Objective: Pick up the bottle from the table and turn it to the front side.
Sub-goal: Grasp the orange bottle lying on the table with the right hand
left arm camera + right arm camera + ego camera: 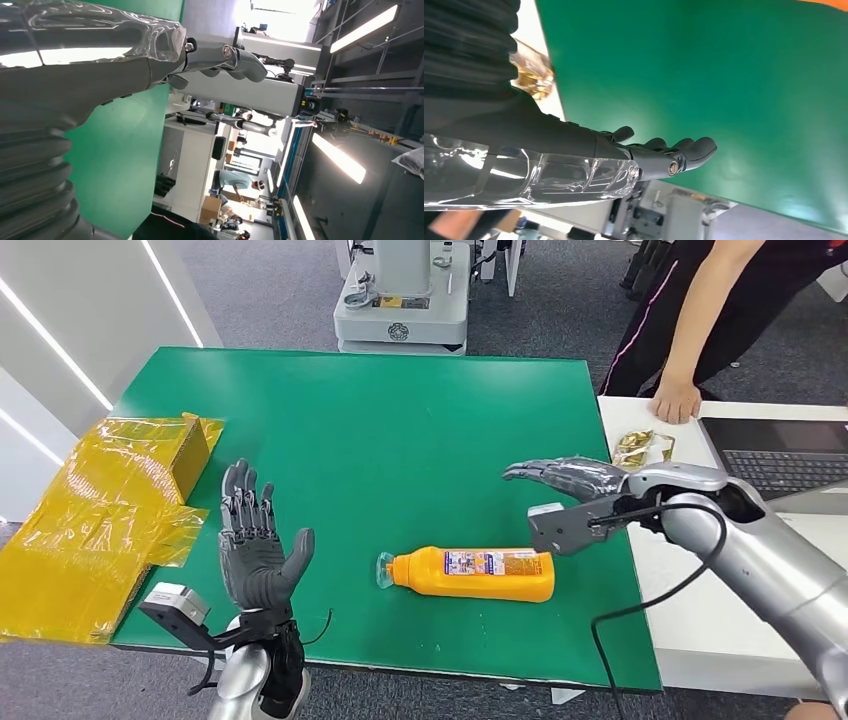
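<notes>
1. An orange bottle [475,574] is lying on its side on the green table [400,430], near the front edge and right of the middle, its clear cap pointing toward the robot's left and a printed label facing up.
2. The right hand [568,480] is hovering above the table just beyond the bottle's base end, not touching it; its fingers [684,149] are stretching out flat and it is grasping nothing.
3. The left hand [258,550] is standing upright over the table's front left part, palm facing right, fingers [240,60] spread and pointing up, grasping nothing; it is well apart from the bottle.
4. Crumpled yellow wrap [100,520] is lying over the table's left edge, around a yellow box [190,452].
5. A white desk [690,620] is sitting right beside the green table, carrying a laptop [785,455] and a small gold wrapper [640,447].
6. A person [715,310] in dark clothes is leaning at the far right, resting a hand [677,400] on the white desk.
7. A grey machine base [402,315] is standing on the floor beyond the table's far edge.
</notes>
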You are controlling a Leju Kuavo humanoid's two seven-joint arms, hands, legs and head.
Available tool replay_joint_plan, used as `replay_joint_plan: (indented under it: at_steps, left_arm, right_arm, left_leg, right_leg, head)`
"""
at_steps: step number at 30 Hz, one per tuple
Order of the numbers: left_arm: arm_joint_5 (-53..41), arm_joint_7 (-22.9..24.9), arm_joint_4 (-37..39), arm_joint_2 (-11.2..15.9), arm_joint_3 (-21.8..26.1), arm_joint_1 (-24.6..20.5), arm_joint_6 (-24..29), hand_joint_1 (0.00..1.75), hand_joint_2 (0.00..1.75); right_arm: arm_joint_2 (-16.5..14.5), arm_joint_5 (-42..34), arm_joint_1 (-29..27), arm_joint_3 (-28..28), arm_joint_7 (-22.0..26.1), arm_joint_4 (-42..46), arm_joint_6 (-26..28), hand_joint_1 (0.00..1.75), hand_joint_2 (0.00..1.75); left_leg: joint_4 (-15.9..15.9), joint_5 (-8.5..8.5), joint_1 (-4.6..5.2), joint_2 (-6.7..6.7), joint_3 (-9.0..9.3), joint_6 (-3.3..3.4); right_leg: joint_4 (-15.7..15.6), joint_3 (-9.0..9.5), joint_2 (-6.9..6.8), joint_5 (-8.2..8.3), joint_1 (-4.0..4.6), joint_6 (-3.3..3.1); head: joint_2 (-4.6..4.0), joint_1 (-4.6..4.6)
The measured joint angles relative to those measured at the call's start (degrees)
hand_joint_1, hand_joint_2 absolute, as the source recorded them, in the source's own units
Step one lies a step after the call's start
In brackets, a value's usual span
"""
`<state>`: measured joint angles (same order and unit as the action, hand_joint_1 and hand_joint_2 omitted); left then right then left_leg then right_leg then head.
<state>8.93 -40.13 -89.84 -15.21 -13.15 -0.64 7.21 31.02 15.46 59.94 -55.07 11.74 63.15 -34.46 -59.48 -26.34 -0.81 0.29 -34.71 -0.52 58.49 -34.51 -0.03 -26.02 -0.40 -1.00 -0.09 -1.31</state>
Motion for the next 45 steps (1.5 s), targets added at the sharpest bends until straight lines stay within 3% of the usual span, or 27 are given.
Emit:
replay_joint_plan:
  at_steps: [5, 14, 25, 31, 45]
  left_arm:
    - [-0.36, 0.0, 0.01, 0.02, -0.02, -0.04, 0.46, 0.0, 1.75]
    - [0.08, 0.0, 0.99, -0.03, -0.04, -1.0, -0.87, 0.0, 1.75]
    - [0.62, 0.0, 2.84, -0.11, -0.08, -2.62, -0.44, 0.0, 1.75]
    - [1.93, 0.0, 3.76, -0.17, -0.08, -4.58, 1.09, 0.0, 1.75]
    - [2.1, 0.0, 4.44, -0.33, -0.06, -5.7, 3.03, 0.0, 1.75]
  right_arm:
    - [-5.32, -2.36, 3.66, -6.38, 2.7, -7.27, 2.05, 0.0, 1.75]
    - [-12.99, -1.47, 2.76, -13.56, 5.95, -17.02, 7.76, 0.0, 1.75]
    - [-15.57, -1.5, 1.93, -17.29, 5.66, -20.74, 7.27, 0.0, 1.75]
    - [-19.03, -1.15, 2.03, -20.42, 4.35, -25.12, 6.02, 0.0, 1.75]
    - [-21.88, 1.03, 1.83, -25.95, 4.06, -31.96, 10.33, 0.0, 1.75]
  left_leg:
    - [0.01, 0.01, -0.01, -0.01, 0.01, -0.01]
    - [-0.01, 0.01, 0.01, -0.06, 0.01, -0.01]
    - [-0.05, 0.01, 0.01, -0.04, 0.0, -0.01]
    - [-0.05, 0.03, -0.01, -0.06, 0.02, -0.01]
    - [-0.06, 0.03, 0.01, -0.08, -0.01, -0.01]
  right_leg:
    - [0.0, 0.01, 0.0, 0.0, 0.03, 0.0]
    - [-0.02, 0.0, -0.03, 0.0, 0.02, 0.0]
    - [-0.02, 0.0, -0.02, 0.0, 0.02, 0.01]
    - [0.0, 0.01, -0.03, 0.0, 0.02, 0.0]
    - [-0.01, 0.01, -0.03, 0.0, 0.02, 0.0]
  head:
    - [0.0, 0.0]
    - [0.0, 0.0]
    - [0.0, 0.0]
    - [0.0, -0.01]
    - [0.0, 0.01]
